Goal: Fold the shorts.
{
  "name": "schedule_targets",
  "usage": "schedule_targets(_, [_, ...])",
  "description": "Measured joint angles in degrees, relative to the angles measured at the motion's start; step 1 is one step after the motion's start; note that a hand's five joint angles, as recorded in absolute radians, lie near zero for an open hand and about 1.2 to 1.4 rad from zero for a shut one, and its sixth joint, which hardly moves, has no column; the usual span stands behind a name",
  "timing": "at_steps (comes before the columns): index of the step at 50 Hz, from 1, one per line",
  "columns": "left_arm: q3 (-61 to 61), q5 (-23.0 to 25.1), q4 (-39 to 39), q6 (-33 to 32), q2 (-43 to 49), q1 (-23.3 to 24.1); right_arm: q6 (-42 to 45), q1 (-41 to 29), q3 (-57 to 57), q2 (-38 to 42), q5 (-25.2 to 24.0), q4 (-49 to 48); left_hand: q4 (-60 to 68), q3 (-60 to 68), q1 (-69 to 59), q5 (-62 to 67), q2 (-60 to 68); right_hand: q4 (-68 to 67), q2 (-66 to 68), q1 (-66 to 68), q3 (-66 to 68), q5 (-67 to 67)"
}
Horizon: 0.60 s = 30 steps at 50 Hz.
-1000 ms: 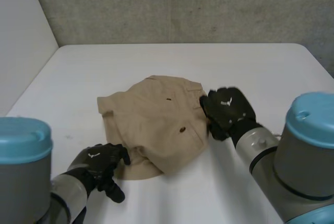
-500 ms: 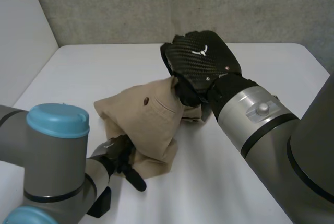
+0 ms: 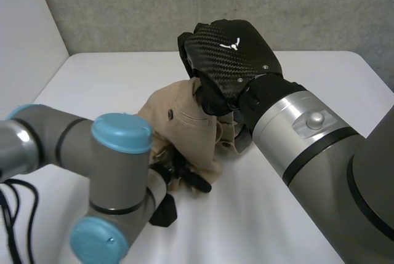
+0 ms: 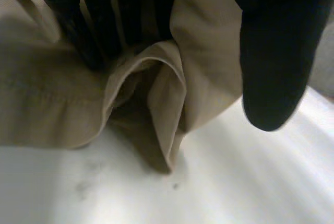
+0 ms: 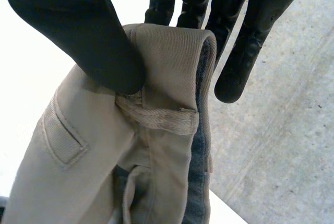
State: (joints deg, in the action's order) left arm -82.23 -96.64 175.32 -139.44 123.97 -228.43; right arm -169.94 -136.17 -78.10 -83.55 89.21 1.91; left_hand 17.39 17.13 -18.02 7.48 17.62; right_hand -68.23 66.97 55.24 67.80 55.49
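The tan shorts (image 3: 184,130) hang in a bunch from my right hand (image 3: 231,55), their lower part resting on the white table (image 3: 277,208). In the right wrist view the thumb (image 5: 78,31) presses the waistband with its belt loop (image 5: 162,117) against the fingers, so that hand is shut on it. My left hand (image 3: 180,172) sits at the shorts' near lower edge. In its wrist view the fingers (image 4: 99,20) lie among the folds of cloth (image 4: 52,98) and the thumb (image 4: 271,51) stands apart from it, pinching nothing.
My left arm (image 3: 117,184) bends across the near left of the table and hides part of the shorts' lower edge. A grey wall (image 3: 246,5) runs behind the table's far edge. Bare table lies to the right and far left.
My right hand has lifted the waistband up and carried it left, bunching the flat shorts. The left arm has swung in front, its hand staying at the near edge and loosening.
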Motion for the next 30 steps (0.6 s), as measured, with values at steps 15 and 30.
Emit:
schedule_targets(15, [2.79, -14.41, 5.25, 0.64, 0.22, -1.00, -0.27, 4.31, -1.34, -1.79, -0.24, 0.92, 50.85, 50.27, -47.53, 46.76, 50.64, 0.00, 0.00, 0.00, 0.00, 0.00])
schedule_targets(30, [-16.27, 3.11, -5.15, -39.00, -40.21, -19.71, 10.16, 16.33, -2.15, 0.70, -1.95, 9.95, 51.00, 50.77, -47.54, 46.76, 50.86, 0.00, 0.00, 0.00, 0.00, 0.00])
